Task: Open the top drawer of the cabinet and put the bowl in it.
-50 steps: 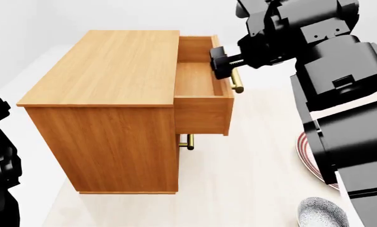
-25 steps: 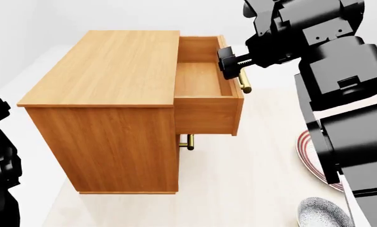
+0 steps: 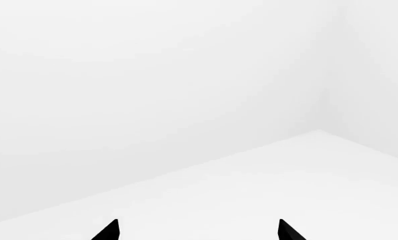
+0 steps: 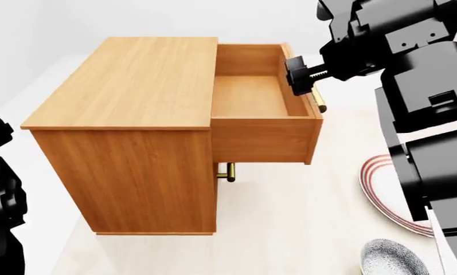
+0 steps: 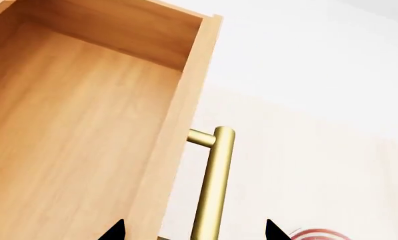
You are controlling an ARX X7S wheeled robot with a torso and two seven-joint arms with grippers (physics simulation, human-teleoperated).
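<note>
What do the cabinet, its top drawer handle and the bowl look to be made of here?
Cabinet: orange-brown wood or wood-look panel, with visible grain and a smooth satin surface. Top drawer handle: brass-coloured metal bar with a soft sheen. Bowl: probably glazed ceramic, judging by its white-grey speckled inside. As a render, all are appearance only.

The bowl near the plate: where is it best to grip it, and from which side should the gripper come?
Probably the rim of the bowl, approached from above: it stands upright with its mouth open upward, so one finger could go inside and one outside the thin wall. The plate lies close behind.
</note>
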